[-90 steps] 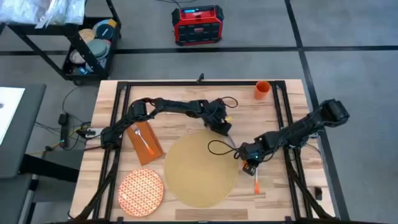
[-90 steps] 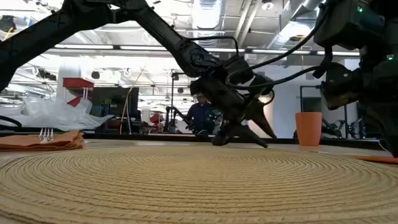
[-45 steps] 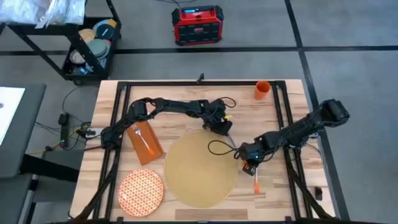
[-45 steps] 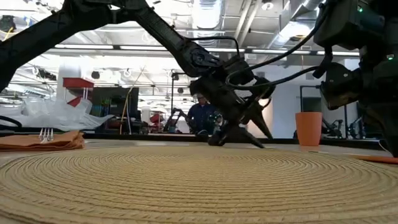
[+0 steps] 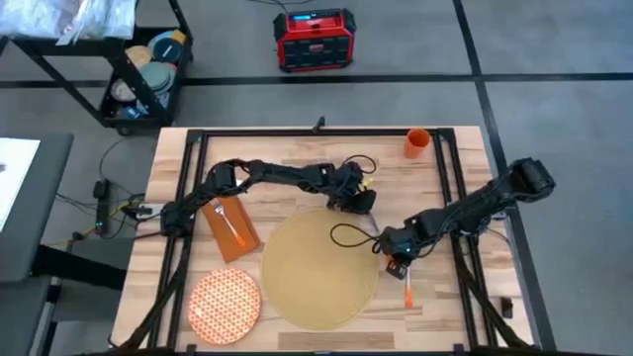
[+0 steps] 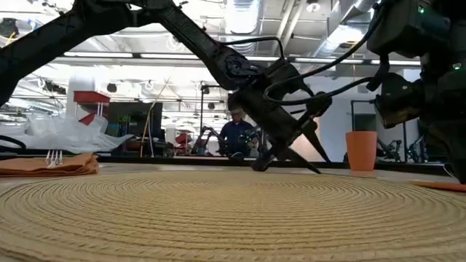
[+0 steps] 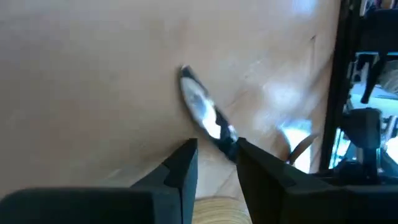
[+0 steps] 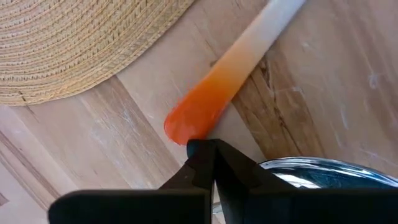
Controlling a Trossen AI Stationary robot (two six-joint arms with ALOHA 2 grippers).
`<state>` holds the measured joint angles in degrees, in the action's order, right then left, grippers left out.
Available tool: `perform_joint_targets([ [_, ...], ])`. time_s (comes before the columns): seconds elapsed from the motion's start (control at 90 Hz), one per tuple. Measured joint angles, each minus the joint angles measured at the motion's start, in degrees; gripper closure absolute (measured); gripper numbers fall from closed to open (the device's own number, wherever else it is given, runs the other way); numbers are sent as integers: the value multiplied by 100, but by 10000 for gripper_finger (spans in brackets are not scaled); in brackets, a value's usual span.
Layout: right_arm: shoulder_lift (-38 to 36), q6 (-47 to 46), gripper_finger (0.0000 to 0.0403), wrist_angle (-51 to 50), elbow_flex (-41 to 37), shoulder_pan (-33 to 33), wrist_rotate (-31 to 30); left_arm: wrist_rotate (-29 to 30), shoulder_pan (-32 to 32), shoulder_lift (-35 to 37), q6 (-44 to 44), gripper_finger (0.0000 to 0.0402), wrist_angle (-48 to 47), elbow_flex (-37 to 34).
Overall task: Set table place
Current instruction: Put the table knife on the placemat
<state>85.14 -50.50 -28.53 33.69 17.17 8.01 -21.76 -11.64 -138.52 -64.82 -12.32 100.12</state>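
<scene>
Desk [image 5: 445,316] is carrying everything; the setting is only partly assembled.

Placemat [image 5: 319,267] is lying near the desk's front middle, bare on top, probably put down first as the base for the rest.

Plate [image 5: 224,304] is sitting at the front left corner, off the placemat and well apart from it; it looks parked there until its turn comes.

Napkin [image 5: 230,225] is lying left of the placemat with a fork [image 5: 231,224] resting along it, so the left side of the place seems arranged already.

Cup [image 5: 416,143] is standing upright at the far right, well away from the placemat.

Left gripper [image 5: 358,203] is reaching across the desk to the placemat's far edge. In its wrist view the jaws are apart at a knife's blade, tip pointing forward over bare wood. My guess: it is busy with the knife by the placemat.

Right gripper [image 5: 396,259] is hanging low just off the placemat's right edge. Jaws are pressed together with nothing between them, tips nearly touching the orange handle of a knife [image 8: 230,84] lying on the wood beside the placemat. It seems to be nudging or aligning the knife, not lifting it.
</scene>
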Motion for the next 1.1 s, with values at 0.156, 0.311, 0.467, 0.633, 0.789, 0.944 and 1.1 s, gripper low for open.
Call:
perform_joint_targets([
  [0.156, 0, -58, 403, 3, 0, 2, -13, -81, 0, 0, 81, 335, -15, -3],
  [0.311, -57, -192, 403, -385, 267, 56, -595, -131, -4, 0, 188, 354, -11, -4],
  [0.467, -75, -18, 403, -765, 558, -121, -1639, -158, -7, 0, 234, 357, 17, -11],
  [0.633, -70, 321, 403, -762, 686, -510, -1419, -178, -7, 0, 262, 358, 191, -11],
  [0.789, -55, 306, 403, -968, 677, -528, -1317, -199, -35, 0, 304, 358, 313, -11],
  [0.944, -32, 136, 403, -1036, 640, -482, -1453, -522, -159, 106, 464, 358, 467, -21],
  [1.1, -111, 146, 403, -977, 895, -517, -1835, -300, -387, 324, 793, 358, 851, -60],
])
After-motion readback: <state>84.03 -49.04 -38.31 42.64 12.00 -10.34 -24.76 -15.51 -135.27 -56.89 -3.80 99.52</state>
